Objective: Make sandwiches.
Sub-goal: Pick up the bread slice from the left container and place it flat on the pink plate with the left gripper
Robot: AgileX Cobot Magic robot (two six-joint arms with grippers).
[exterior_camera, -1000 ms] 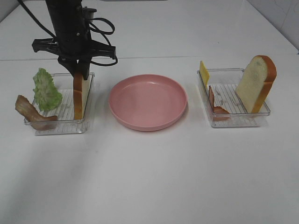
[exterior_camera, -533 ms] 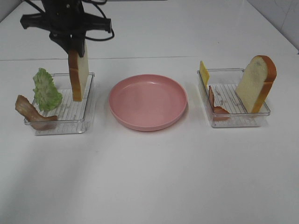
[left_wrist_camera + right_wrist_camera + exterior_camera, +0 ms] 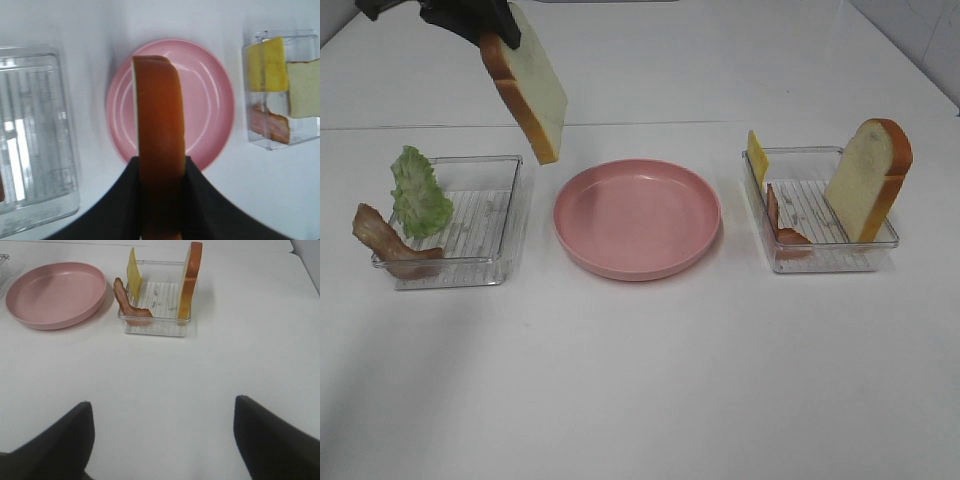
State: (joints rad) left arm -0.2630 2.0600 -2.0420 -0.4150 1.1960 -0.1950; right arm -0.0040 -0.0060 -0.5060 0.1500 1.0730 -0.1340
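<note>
High over the far left of the worktop [image 3: 640, 380], the left tool [image 3: 485, 18] clamps a bread slice [image 3: 528, 85] by its upper end: white face, orange-brown crust, tilted, hanging in the air between the left tray [image 3: 512, 220] and the pink plate [image 3: 637, 218]. That tool is mostly cut off at the picture's edge. Against the left tray lean lettuce [image 3: 419, 192] and bacon [image 3: 388, 242]. The right tray [image 3: 825, 262] holds cheese [image 3: 756, 156], another bacon strip [image 3: 782, 225] and a second slice [image 3: 868, 180]. The right tool [image 3: 162, 440] gapes wide, holding nothing.

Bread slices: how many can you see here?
2. One bread slice hangs tilted in the raised left claw; the other slice leans in the right tray. None seems hidden.
</note>
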